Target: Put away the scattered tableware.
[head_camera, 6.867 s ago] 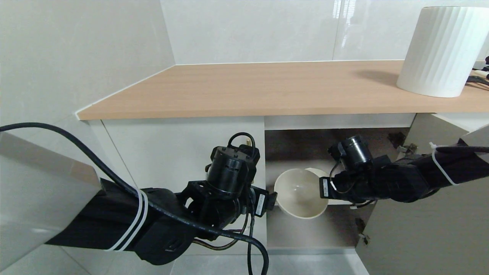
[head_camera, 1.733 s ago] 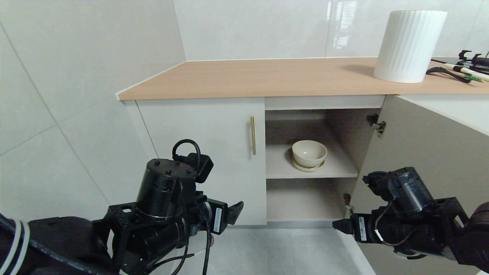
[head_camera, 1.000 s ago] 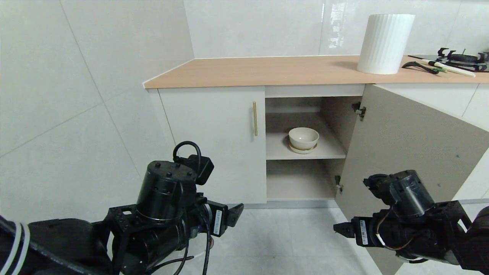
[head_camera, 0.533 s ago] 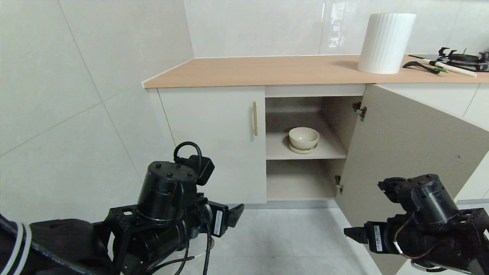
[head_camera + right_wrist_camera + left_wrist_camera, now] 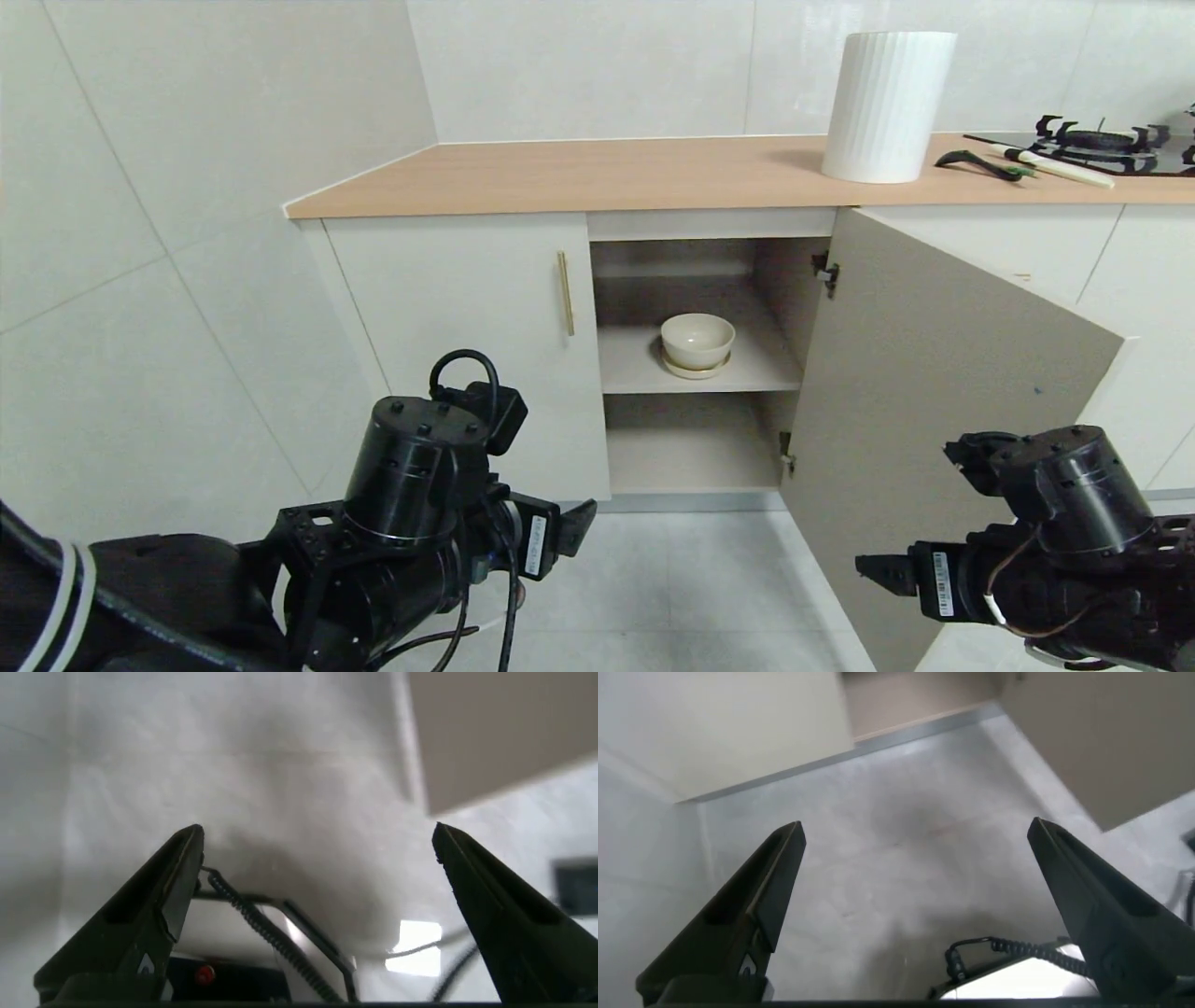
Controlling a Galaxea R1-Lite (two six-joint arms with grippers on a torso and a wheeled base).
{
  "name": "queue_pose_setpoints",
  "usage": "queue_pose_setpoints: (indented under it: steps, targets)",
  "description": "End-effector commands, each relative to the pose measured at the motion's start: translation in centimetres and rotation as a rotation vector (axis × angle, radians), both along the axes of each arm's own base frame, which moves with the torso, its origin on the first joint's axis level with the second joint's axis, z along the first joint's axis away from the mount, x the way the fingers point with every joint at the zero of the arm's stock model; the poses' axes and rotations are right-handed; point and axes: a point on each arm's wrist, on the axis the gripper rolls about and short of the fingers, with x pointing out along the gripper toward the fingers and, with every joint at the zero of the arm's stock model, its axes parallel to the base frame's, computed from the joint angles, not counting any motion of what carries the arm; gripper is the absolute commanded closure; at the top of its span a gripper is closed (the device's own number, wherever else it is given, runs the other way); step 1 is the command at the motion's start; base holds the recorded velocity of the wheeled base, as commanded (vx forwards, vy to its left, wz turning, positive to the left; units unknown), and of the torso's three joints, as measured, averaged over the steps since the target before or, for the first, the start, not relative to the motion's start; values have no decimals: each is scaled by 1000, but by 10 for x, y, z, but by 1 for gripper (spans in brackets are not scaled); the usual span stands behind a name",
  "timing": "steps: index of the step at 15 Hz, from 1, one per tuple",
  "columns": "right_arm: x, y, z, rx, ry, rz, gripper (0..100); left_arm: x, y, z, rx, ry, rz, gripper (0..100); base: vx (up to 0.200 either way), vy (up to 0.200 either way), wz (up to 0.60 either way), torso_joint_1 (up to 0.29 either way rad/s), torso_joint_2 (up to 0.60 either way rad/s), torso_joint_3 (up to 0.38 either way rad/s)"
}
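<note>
Left tool [image 5: 915, 849] and right tool [image 5: 318, 849] wide, empty; bowl [image 5: 697, 340] shelved (on saucer [image 5: 695, 371]); right tool near open cabinet door [image 5: 934, 392], could clip it turning.

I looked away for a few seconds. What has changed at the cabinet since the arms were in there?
The bowl, earlier tilted between the left gripper and right gripper, has been let go. It stands upright on the plate on the upper shelf. Both arms have drawn back from the cabinet, and the grippers are open and empty above the floor. The camera backed off too. The door stays open.
</note>
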Motion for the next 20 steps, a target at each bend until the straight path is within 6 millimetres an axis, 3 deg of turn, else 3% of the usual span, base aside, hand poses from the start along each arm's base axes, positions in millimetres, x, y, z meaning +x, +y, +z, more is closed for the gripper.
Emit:
queue_pose_setpoints:
  steps: [1, 6, 8, 16, 20]
  targets:
    - [1, -2, 0, -9, 14, -13, 0, 0, 0, 0, -1, -1, 1, 0, 0, -200, 0, 2, 2, -2]
    - [3, -18, 11, -68, 87, -95, 0, 0, 0, -1, 2, 3, 3, 0, 0, -200, 0, 4, 3, 2]
    - [2, -28, 20, -117, 192, -137, 0, 1, 0, 0, -1, 1, 4, 0, 0, 0, 0, 0, 0, 0]
    - [57, -108, 39, -109, 161, -471, 0, 1, 0, 2, -17, -18, 4, 0, 0, 0, 0, 0, 0, 0]
    - [84, -113, 31, -54, 105, -472, 0, 1, 0, 4, -24, -26, 4, 0, 0, 0, 0, 0, 0, 0]
